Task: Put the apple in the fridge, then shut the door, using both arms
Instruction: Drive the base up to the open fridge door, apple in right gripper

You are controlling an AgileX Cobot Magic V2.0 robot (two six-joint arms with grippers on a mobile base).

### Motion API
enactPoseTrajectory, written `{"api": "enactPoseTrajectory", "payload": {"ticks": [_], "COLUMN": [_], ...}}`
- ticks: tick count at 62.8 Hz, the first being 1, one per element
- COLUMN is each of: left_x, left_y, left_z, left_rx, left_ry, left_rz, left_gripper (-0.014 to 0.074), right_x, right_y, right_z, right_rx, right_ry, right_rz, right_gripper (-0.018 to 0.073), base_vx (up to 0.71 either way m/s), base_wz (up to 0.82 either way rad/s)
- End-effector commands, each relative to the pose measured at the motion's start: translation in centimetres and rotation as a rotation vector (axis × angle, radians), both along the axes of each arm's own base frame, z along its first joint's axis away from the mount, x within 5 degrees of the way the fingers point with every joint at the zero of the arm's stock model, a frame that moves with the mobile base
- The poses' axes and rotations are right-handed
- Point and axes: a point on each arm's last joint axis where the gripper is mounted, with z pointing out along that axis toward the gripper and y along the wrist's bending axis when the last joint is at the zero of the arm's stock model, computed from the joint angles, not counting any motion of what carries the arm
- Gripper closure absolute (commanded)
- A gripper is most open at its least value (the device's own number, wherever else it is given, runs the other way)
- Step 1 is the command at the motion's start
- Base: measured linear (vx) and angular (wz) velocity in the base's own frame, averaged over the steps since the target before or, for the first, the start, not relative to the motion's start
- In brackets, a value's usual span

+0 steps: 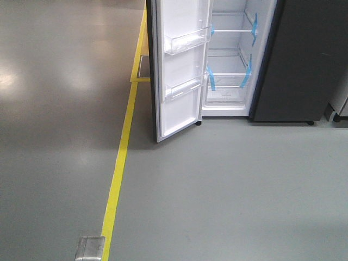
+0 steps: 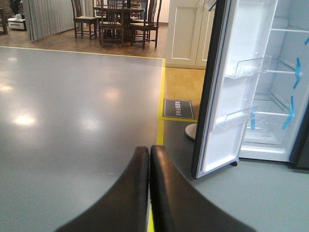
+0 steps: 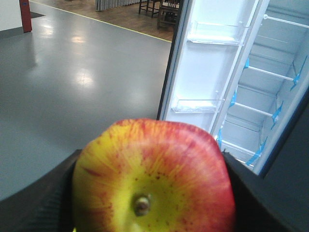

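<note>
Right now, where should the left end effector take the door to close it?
Probably take the door by its free front edge, coming from the dark outer side. It stands swung wide open, no handle shows, and the clear bins look flimsy. The left end effector is shut, so open it first.

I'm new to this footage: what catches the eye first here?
The red-and-yellow apple, held in the right gripper, fills the right wrist view. Ahead, the fridge stands with its door swung wide open, white interior showing. The left gripper is shut and empty.
</note>
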Motion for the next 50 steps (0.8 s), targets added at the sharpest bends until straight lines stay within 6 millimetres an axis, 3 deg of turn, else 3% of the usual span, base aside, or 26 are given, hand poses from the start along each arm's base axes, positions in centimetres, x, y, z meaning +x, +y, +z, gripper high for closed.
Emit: {"api": "enactPoseTrajectory", "payload": {"ticks": [1, 50], "left_x": [0.06, 0.06], "left_y": [-0.14, -0.14], "left_z": [-0.18, -0.18], "left_rx": [-0.004, -0.004], "left_ry": [-0.064, -0.064], "left_rz": [-0.018, -0.018], "left_gripper": [0.0603, 0.0603], "right_x": [-0.44, -0.45], "right_y": [0.02, 0.03], "right_z": [1.43, 1.41], "right_rx": [0.029, 0.028], "right_ry": [-0.105, -0.103], "right_rz": [-0.016, -0.015], "right_gripper": [0.0536, 0.0536], "base_vx": [0.21, 0.2], "base_wz": [0.02, 0.02]}}
